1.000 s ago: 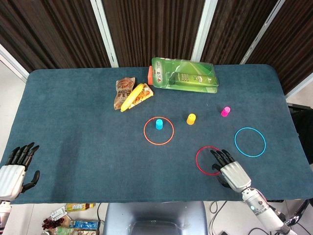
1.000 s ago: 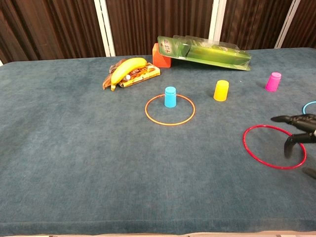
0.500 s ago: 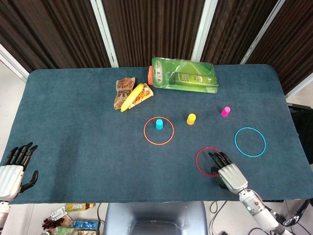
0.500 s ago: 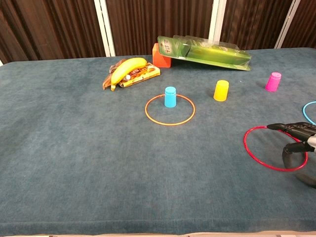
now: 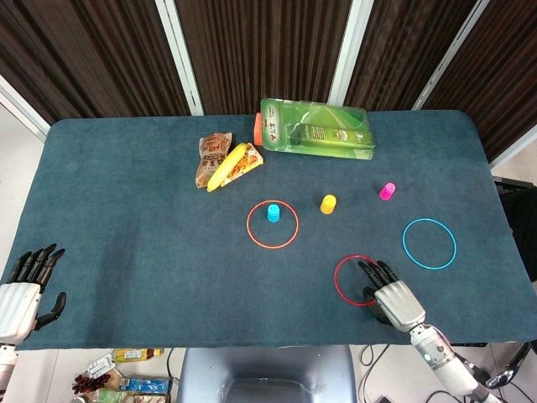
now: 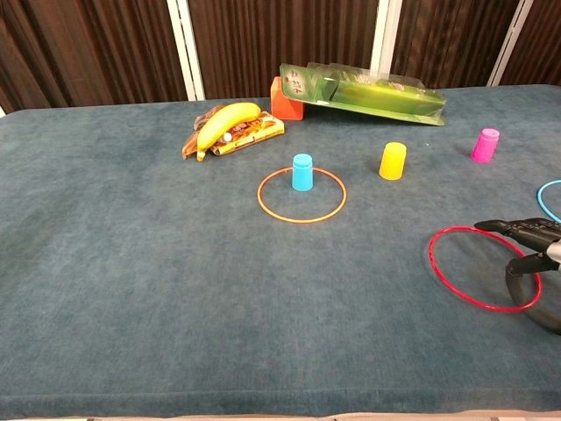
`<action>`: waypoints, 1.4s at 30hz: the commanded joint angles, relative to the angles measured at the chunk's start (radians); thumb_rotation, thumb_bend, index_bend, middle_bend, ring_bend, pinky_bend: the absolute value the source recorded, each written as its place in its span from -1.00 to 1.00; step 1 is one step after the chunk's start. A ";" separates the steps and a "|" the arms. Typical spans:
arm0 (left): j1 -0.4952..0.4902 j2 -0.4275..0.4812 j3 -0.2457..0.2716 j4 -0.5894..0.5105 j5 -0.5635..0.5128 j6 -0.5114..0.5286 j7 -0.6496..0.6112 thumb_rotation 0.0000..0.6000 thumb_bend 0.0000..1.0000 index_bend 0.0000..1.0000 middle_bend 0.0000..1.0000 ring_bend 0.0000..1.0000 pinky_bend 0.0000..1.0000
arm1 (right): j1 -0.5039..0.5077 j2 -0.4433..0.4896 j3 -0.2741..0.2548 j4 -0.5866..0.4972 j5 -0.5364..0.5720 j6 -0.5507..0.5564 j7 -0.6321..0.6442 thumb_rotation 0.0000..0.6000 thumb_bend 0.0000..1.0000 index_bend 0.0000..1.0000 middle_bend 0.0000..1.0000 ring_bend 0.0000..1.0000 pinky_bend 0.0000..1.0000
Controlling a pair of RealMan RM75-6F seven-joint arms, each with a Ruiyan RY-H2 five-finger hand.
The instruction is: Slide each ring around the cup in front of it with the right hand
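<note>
My right robot hand [image 5: 388,292] rests flat, fingers spread, on the red ring [image 5: 356,280]; next I push it toward the yellow cup [image 5: 328,204].

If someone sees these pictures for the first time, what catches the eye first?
Probably the three bright rings on the dark blue table: the orange ring around the blue cup, the red ring under the right hand, and the blue ring lying alone at the right.
</note>
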 commanded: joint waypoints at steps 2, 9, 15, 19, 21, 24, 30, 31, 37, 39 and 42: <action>0.001 0.000 0.000 0.001 0.001 0.003 -0.002 1.00 -0.06 -1.00 -1.00 -1.00 -1.00 | -0.002 0.001 0.000 -0.001 -0.002 0.000 -0.001 1.00 -0.06 0.36 -0.84 -1.00 -1.00; 0.002 0.001 0.001 0.001 0.003 0.006 -0.004 1.00 -0.06 -1.00 -1.00 -1.00 -1.00 | -0.004 0.000 0.002 -0.003 -0.007 -0.002 -0.003 1.00 -0.05 0.40 -0.83 -1.00 -1.00; 0.003 0.001 0.001 0.003 0.005 0.008 -0.006 1.00 -0.06 -1.00 -1.00 -1.00 -1.00 | -0.004 -0.001 0.009 -0.007 -0.008 0.000 0.000 1.00 -0.05 0.45 -0.81 -1.00 -1.00; 0.003 0.001 0.001 0.003 0.006 0.009 -0.007 1.00 -0.06 -1.00 -1.00 -1.00 -1.00 | -0.003 -0.004 0.016 -0.004 -0.006 0.001 0.004 1.00 -0.06 0.49 -0.80 -1.00 -1.00; 0.003 0.001 0.001 0.003 0.006 0.009 -0.007 1.00 -0.06 -1.00 -1.00 -1.00 -1.00 | 0.000 -0.006 0.021 -0.005 -0.004 0.001 0.008 1.00 -0.05 0.50 -0.80 -1.00 -1.00; 0.004 0.001 0.002 0.002 0.007 0.010 -0.006 1.00 -0.06 -1.00 -1.00 -1.00 -1.00 | 0.005 -0.009 0.030 -0.006 -0.003 0.001 0.013 1.00 -0.05 0.50 -0.79 -1.00 -1.00; 0.005 0.001 0.003 0.002 0.007 0.011 -0.005 1.00 -0.06 -1.00 -1.00 -1.00 -1.00 | 0.027 -0.009 0.058 -0.023 0.007 -0.008 0.024 1.00 -0.05 0.51 -0.79 -1.00 -1.00; 0.004 0.001 0.002 0.003 0.007 0.011 -0.005 1.00 -0.06 -1.00 -1.00 -1.00 -1.00 | 0.031 -0.009 0.062 -0.026 0.008 -0.010 0.024 1.00 -0.06 0.51 -0.79 -1.00 -1.00; 0.002 -0.001 0.001 0.003 0.005 0.008 -0.002 1.00 -0.06 -1.00 -1.00 -1.00 -1.00 | 0.074 -0.009 0.114 -0.045 0.042 -0.050 0.036 1.00 -0.05 0.51 -0.79 -1.00 -1.00; 0.001 -0.002 0.001 0.002 0.003 0.003 0.001 1.00 -0.06 -1.00 -1.00 -1.00 -1.00 | 0.100 -0.009 0.142 -0.052 0.067 -0.082 0.046 1.00 -0.05 0.51 -0.79 -1.00 -1.00; -0.001 -0.003 0.001 0.002 0.000 -0.001 0.005 1.00 -0.06 -1.00 -1.00 -1.00 -1.00 | 0.148 -0.016 0.190 -0.050 0.108 -0.143 0.049 1.00 -0.05 0.51 -0.79 -1.00 -1.00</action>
